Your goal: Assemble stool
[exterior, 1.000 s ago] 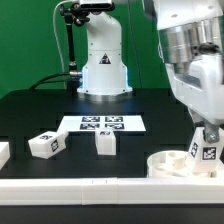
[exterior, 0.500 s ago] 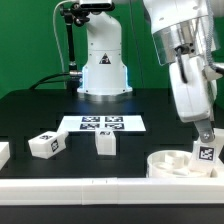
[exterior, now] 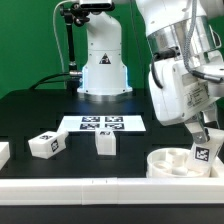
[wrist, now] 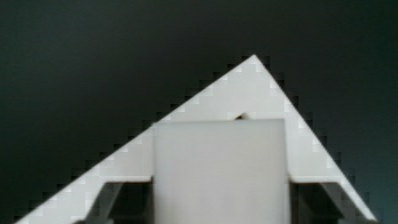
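White plastic leg point(exterior: 206, 155), its tag facing the exterior camera, sits clamped between the fingers of the gripper point(exterior: 202, 141) at the exterior view's lower right, slightly tilted. It stands in the seat point(exterior: 176, 166), a round shallow white ring resting on the black table point(exterior: 30, 110). In the wrist view the leg point(wrist: 222, 165) fills the gap between two dark fingers point(wrist: 119, 201), which press against its sides. Behind it a white triangular shape shows against the black table, and what it is cannot be told. Well apart from the seat, toward the exterior view's left, a second leg point(exterior: 45, 144) rests on the table, and a third leg point(exterior: 105, 143) lies just in front of the marker board point(exterior: 101, 124). A white block point(exterior: 3, 152) is cut off by that view's left edge. A long white rail point(exterior: 80, 185) runs along the table's front. The arm's base point(exterior: 103, 65) stands behind the marker board
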You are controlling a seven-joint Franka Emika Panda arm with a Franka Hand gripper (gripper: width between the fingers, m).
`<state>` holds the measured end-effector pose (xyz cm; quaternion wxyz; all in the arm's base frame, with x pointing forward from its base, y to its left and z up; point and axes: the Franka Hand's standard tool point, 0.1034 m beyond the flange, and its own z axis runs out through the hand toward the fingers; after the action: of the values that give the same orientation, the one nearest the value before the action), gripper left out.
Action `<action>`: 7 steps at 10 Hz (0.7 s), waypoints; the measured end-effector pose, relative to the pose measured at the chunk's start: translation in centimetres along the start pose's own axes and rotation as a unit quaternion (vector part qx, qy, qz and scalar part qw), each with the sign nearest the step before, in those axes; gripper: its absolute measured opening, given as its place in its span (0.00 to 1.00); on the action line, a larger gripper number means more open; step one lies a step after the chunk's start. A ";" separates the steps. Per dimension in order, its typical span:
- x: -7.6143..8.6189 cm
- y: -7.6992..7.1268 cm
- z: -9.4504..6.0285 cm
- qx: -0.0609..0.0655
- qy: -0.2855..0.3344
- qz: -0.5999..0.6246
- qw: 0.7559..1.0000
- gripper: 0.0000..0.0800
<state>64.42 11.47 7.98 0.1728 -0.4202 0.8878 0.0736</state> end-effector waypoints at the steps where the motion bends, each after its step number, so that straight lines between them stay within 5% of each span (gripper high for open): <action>1: 0.0 0.2 0.0 -0.010 0.003 -0.025 1.000 0.58; 2: 0.0 0.3 -0.2 -0.032 0.006 -0.049 0.998 0.74; 3: -0.2 0.1 -0.6 -0.044 0.010 -0.080 0.996 0.74; 5: -0.8 -0.5 -2.0 -0.046 0.013 -0.158 0.986 0.80; 7: -0.7 -0.9 -3.8 -0.063 0.007 -0.190 0.980 0.81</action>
<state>64.60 10.29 11.78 0.1507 -0.5915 0.7867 0.0922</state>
